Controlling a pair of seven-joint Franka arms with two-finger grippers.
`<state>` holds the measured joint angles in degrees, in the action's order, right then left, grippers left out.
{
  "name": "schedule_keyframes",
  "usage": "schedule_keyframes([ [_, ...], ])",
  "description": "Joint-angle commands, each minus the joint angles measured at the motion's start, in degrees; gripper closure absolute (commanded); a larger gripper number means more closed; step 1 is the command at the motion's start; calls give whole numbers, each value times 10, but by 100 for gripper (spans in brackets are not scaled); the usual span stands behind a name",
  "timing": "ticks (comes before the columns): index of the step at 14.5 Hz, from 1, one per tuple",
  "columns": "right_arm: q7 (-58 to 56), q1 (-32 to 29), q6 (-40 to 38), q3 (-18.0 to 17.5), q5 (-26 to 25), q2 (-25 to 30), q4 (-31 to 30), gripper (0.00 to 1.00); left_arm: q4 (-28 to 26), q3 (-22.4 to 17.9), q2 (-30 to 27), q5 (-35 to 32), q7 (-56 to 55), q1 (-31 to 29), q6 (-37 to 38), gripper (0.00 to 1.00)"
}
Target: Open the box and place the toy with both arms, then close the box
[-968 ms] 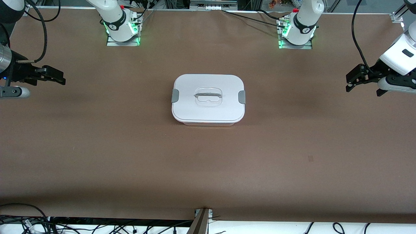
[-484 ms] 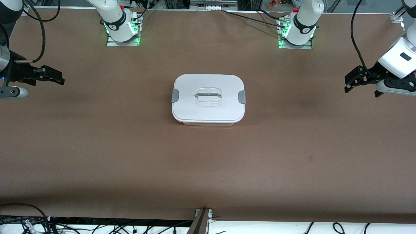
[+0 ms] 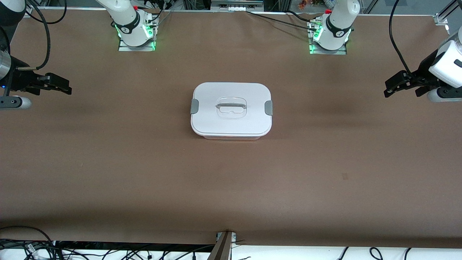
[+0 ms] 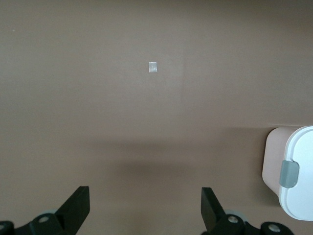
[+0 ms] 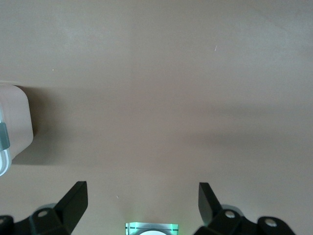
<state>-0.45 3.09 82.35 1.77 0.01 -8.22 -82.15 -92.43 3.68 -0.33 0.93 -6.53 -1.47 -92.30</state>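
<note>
The white box (image 3: 231,110) stands shut in the middle of the table, its flat lid on, with a clear handle (image 3: 231,106) and a grey clip (image 3: 194,106) at each end. It also shows at the edge of the left wrist view (image 4: 296,176) and of the right wrist view (image 5: 12,127). The pink toy is out of view. My left gripper (image 3: 389,88) hangs open and empty over the table's left-arm end, well apart from the box; its own view (image 4: 145,196) shows bare table between the fingers. My right gripper (image 3: 66,87) hangs open and empty over the right-arm end (image 5: 142,192).
The brown table (image 3: 144,173) holds only the box. A small pale mark (image 3: 344,176) lies nearer the front camera, also in the left wrist view (image 4: 152,67). The arm bases with green lights (image 3: 136,36) (image 3: 328,38) stand at the back edge. Cables lie along the front edge (image 3: 108,252).
My left gripper has drifted a little toward the back edge of the table. The right gripper and the box have stayed put.
</note>
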Motion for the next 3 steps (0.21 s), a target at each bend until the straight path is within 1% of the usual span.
schedule_keyframes([
  [1,0,-5,1,-1,11,-1,5,0,26,4,1,-4,-10,-2,32,0],
  [3,-1,-5,1,-1,10,-2,5,0,26,5,1,-17,-9,-1,31,0],
])
